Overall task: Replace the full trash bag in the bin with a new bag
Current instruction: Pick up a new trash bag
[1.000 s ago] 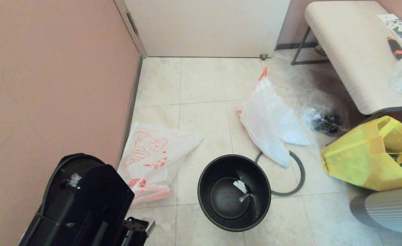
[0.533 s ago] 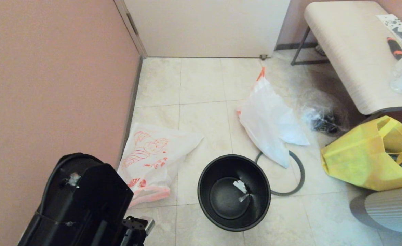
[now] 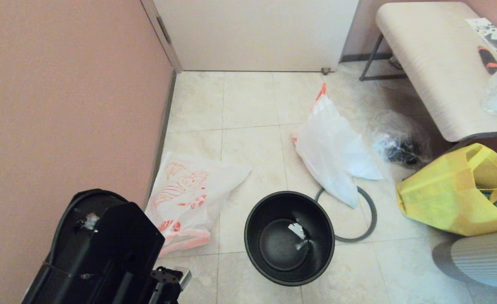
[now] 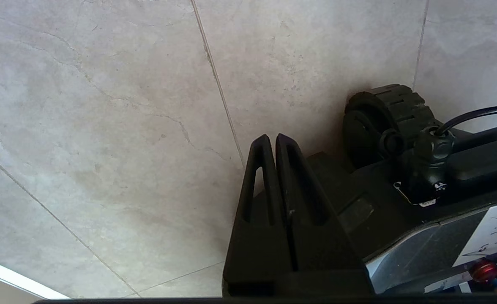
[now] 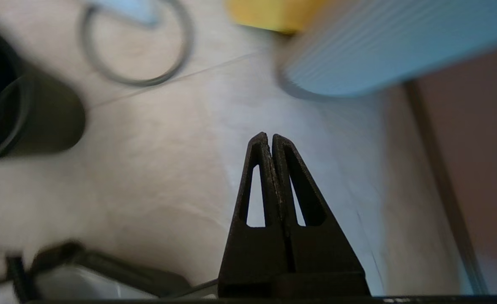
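The new bag [image 3: 191, 192] lies flat on the floor beside the left wall, long axis slanting toward the bin [image 3: 289, 237], nearest the left gripper [image 4: 272, 141], whose jaws, like the right gripper [image 5: 269, 141]'s, are together.

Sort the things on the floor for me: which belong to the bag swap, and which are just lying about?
For the job:
bin, with no bag in it
grey ring, loose on the floor beside the bin
trash bag, lying behind the bin
new bag, cartoon print, left of the bin

Lying about:
yellow bag
clear film bag
grey ribbed object
bench
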